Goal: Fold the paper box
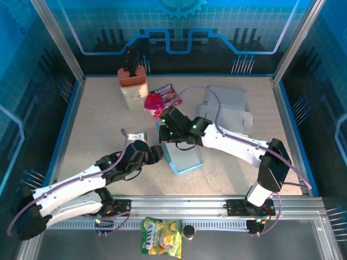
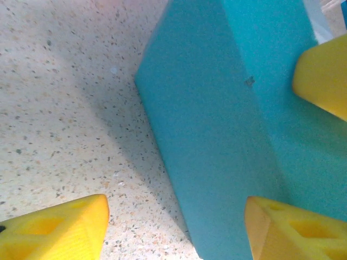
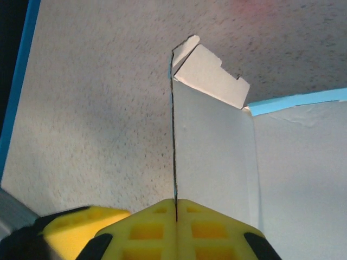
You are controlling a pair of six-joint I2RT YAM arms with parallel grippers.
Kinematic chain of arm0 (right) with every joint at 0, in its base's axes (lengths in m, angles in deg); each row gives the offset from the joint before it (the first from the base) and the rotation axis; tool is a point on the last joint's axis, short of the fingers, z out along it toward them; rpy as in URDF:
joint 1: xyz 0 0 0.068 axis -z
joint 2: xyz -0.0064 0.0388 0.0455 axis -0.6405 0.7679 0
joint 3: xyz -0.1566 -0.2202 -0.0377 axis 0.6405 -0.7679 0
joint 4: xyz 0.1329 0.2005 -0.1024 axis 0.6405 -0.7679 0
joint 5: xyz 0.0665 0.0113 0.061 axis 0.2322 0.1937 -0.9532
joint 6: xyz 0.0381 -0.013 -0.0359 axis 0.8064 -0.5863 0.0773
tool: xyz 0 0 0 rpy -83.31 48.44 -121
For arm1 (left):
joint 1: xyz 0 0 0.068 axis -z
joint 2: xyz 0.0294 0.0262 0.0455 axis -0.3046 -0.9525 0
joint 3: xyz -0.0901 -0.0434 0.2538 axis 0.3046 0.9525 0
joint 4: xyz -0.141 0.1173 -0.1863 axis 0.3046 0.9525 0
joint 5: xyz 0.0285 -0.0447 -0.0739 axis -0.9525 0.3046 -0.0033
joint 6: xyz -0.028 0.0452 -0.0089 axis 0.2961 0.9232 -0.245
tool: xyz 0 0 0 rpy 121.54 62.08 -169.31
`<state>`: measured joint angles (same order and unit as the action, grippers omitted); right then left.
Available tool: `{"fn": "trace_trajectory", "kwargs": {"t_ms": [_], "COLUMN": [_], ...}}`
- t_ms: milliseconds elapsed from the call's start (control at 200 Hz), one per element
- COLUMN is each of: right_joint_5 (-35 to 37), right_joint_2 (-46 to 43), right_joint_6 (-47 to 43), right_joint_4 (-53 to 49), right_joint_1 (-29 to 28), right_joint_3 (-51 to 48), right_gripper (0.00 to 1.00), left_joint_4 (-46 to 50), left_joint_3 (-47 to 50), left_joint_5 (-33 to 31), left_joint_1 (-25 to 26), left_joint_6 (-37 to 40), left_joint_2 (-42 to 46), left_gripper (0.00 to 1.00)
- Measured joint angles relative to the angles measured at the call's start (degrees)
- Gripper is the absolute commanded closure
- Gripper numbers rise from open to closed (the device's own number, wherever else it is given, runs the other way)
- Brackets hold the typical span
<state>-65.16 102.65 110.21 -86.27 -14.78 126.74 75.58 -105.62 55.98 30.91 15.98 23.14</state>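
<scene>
Teal paper box (image 2: 217, 135), some corners in frame

White arms (image 1: 70, 189), black joints (image 1: 274, 162), yellow fingers (image 2: 59, 230)

Paper box (image 2: 217, 135) teal outside, wht inside; table (image 2: 54, 108) beige w/ dark specks; fingers (image 2: 59, 230) yellow.

Top external is looking down from above and behind the arm bases (image 1: 116, 208) at frame bottom, covering the whole table (image 1: 103, 124). Left wrist is sitting very near the paper box (image 2: 217, 135), facing its blue outside. Right wrist is looking close along its white panel. All three are sharing the box.
</scene>
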Motion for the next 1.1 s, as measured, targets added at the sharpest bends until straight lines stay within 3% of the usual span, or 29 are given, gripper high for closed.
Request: {"fn": "trace_trajectory", "kwargs": {"t_ms": [240, 410, 515, 690, 900, 1000, 1101], "right_joint_5": [18.5, 27.7, 30.4, 31.7, 30.0, 29.7, 28.9], "right_joint_2": [-1.8, 2.2, 8.7, 16.4, 18.0, 18.0, 17.9], "right_joint_6": [23.0, 47.1, 56.6, 63.0, 65.1, 65.4, 65.7], "right_joint_4": [-8.7, -28.2, -40.4, -53.3, -57.7, -56.4, -53.9], "right_joint_1": [-5.3, -6.7, -6.8, -6.5, -3.0, -1.5, -0.5], "right_joint_3": [3.6, 17.0, 28.0, 34.8, 34.8, 33.6, 31.1], "right_gripper": [1.00, 1.00, 1.00, 1.00, 1.00, 0.87, 0.83], "left_joint_4": [7.8, 12.2, 14.1, 14.3, 12.0, 10.2, 8.0], "left_joint_3": [-1.3, -1.9, -1.9, -1.9, -0.4, 0.9, 1.6], "left_joint_5": [-1.4, -1.6, -1.5, -0.2, 1.3, 2.6, 3.8], "left_joint_1": [0.0, 0.0, 0.0, 0.0, 0.0, 0.0, 0.7], "left_joint_6": [0.3, 0.5, 0.7, 3.2, 7.1, 8.7, 9.7], "left_joint_2": [9.0, 12.5, 13.5, 13.4, 12.4, 11.0, 8.9], "left_gripper": [0.31, 0.31, 0.33, 0.33, 0.30, 0.30, 0.30]}}
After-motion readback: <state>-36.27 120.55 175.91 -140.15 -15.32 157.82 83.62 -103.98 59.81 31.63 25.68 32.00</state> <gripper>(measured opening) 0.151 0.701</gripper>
